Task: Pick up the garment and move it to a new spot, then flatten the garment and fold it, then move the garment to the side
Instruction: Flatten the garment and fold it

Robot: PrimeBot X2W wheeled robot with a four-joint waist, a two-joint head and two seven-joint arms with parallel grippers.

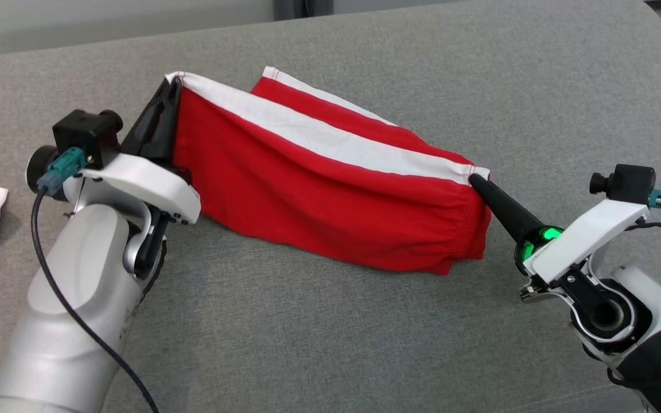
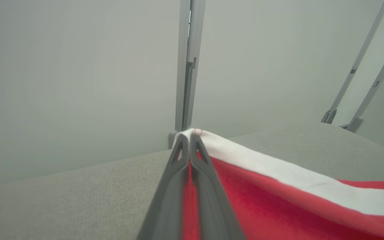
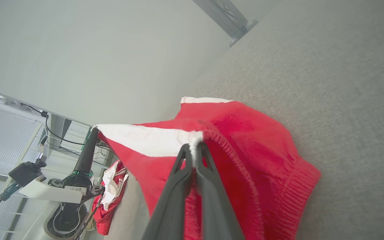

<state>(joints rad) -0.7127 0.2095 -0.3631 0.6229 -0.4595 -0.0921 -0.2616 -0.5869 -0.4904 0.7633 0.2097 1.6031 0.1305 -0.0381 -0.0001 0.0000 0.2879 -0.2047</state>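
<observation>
Red garment (image 1: 319, 189), white stripe, centre of head view, stretched between both grippers, lower edge sagging onto grey cushion (image 1: 330, 332). Left gripper (image 1: 170, 94) clamped on corner at 10 o'clock; right gripper (image 1: 475, 180) clamped on waistband corner at 3 o'clock. Likely risks: shallow tip pinch slipping under tension; slack layers bunching when laid flat.

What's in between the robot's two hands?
The red-and-white garment hangs stretched between them: the left gripper pinches one end, the right gripper the other. The head view shows it.
</observation>
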